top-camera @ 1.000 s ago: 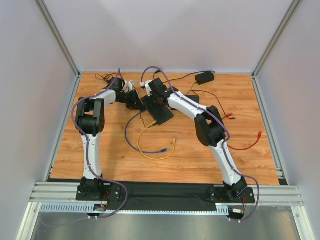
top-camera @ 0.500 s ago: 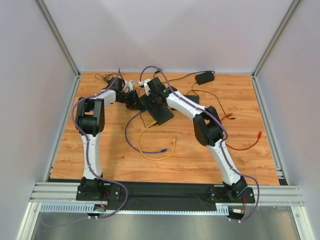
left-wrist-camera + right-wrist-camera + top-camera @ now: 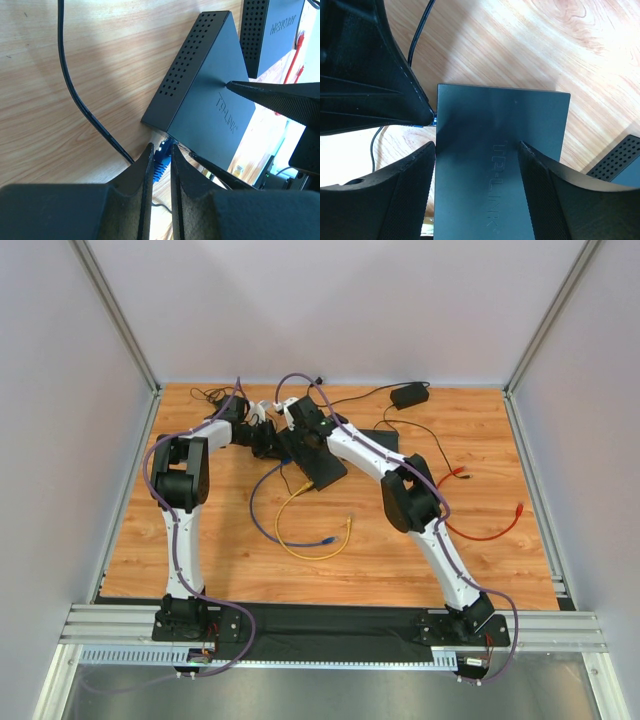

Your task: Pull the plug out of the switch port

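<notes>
Since a second ago the right arm has edged slightly left over the switch (image 3: 326,473), and the right gripper (image 3: 476,145) now hangs over the switch's far left part. The left arm has hardly shifted.

From the right wrist, the right gripper's two fingers (image 3: 402,195) stand spread wide over the switch's flat top, one at its left edge and one over its middle, with nothing between them. Seen from the left wrist, one pointed tip of that gripper touches the switch's top near the printed lettering.

At the switch's left end, the left gripper (image 3: 161,150) has its fingers pressed close together on the blue plug (image 3: 160,167), one finger on each side of it. The plug sits right against the switch's port face; whether it is still fully seated cannot be told.

A blue cable (image 3: 262,510) runs from that end of the switch in a loop over the table (image 3: 200,540) nearer the arm bases, beside a yellow cable (image 3: 310,555). A thin black wire (image 3: 75,85) lies on the wood left of the switch. A second black box (image 3: 270,30) sits just beyond the switch's right side.
</notes>
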Robot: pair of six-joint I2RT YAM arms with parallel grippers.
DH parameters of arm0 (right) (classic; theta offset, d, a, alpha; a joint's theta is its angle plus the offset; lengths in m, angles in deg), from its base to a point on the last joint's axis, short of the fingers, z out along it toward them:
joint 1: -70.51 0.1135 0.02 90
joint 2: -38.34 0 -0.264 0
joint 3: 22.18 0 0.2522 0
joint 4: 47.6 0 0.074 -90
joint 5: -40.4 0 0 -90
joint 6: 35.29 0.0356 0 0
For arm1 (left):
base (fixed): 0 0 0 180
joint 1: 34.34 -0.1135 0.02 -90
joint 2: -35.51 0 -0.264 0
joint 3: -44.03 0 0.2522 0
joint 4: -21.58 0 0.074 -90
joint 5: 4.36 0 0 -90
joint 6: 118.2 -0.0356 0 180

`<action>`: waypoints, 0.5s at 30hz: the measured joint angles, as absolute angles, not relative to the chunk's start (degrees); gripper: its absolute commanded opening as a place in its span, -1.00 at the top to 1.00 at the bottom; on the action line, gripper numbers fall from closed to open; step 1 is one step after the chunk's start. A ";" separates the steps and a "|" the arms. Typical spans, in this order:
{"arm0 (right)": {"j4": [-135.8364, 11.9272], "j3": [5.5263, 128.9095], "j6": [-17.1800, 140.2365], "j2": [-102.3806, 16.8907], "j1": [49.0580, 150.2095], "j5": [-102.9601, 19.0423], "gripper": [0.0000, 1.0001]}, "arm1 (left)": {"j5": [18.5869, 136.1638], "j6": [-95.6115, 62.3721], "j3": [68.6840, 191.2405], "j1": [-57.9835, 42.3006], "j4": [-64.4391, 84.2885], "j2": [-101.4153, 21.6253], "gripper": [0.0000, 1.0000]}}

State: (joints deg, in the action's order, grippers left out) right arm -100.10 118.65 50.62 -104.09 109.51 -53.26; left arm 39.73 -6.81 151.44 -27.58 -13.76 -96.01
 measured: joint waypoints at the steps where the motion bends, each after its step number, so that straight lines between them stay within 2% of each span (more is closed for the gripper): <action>1: -100.04 118.61 50.77 -104.09 109.60 -53.59 -0.35 | 39.73 -6.79 151.29 -27.58 -13.61 -95.97 1.00; 15: -100.45 120.64 56.91 -105.47 110.34 -58.44 -0.27 | 40.80 -6.57 147.40 -27.45 -9.22 -93.83 1.00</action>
State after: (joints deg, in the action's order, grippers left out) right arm -100.45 120.64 56.91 -105.47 110.34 -58.44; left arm 40.80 -6.57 147.40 -27.45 -9.22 -93.83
